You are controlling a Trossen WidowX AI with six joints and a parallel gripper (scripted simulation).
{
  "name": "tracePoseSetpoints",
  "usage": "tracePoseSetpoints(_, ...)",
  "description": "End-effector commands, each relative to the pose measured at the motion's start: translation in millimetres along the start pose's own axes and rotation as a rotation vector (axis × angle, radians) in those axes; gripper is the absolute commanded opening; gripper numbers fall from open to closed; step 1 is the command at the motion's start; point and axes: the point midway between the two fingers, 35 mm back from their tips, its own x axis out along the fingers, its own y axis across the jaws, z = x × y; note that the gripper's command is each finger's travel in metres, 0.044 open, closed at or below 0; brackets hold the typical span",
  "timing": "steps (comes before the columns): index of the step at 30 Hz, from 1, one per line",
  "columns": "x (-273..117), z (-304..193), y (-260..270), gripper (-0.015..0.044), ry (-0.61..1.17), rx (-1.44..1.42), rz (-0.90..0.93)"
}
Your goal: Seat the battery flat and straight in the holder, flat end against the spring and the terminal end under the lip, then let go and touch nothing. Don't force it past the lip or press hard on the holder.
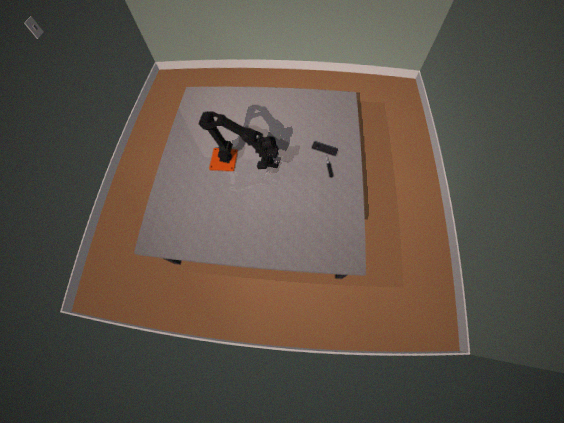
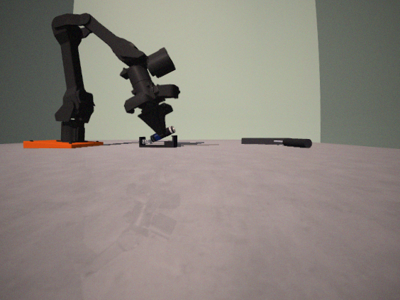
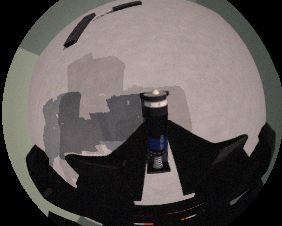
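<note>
The battery (image 2: 157, 137) (image 3: 157, 120), black and blue with a silver terminal end, is tilted. Its blue flat end is low near the spring (image 2: 145, 141) (image 3: 158, 161), and its terminal end is raised above the lip-side wall. Whether the flat end touches the spring cannot be told. The black holder (image 2: 174, 142) stands on the table under the battery, spring end toward the arm's base. My gripper (image 2: 162, 133) (image 3: 156, 124) is shut on the battery around its middle, just above the holder. In the top view the arm hides the battery and most of the holder.
A flat dark block (image 1: 325, 148) (image 2: 262, 141) (image 3: 80, 31) lies on the table beyond the holder. Beside it lies a tool with a black handle (image 1: 330, 170) (image 2: 298, 142) (image 3: 127, 6) and a thin metal shaft. The arm stands on an orange base plate (image 1: 216, 164) (image 2: 46, 145).
</note>
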Motion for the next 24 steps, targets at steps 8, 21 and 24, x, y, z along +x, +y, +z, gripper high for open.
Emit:
tracePoseSetpoints(8,0.1,-2.9,-0.5,0.0063,-0.080,0.007,-0.004)
tracePoseSetpoints(21,0.9,-8.1,-0.5,0.0063,-0.120,0.008,-0.004)
tracePoseSetpoints(24,0.4,-10.9,-0.4,0.0063,-0.120,0.008,-0.004)
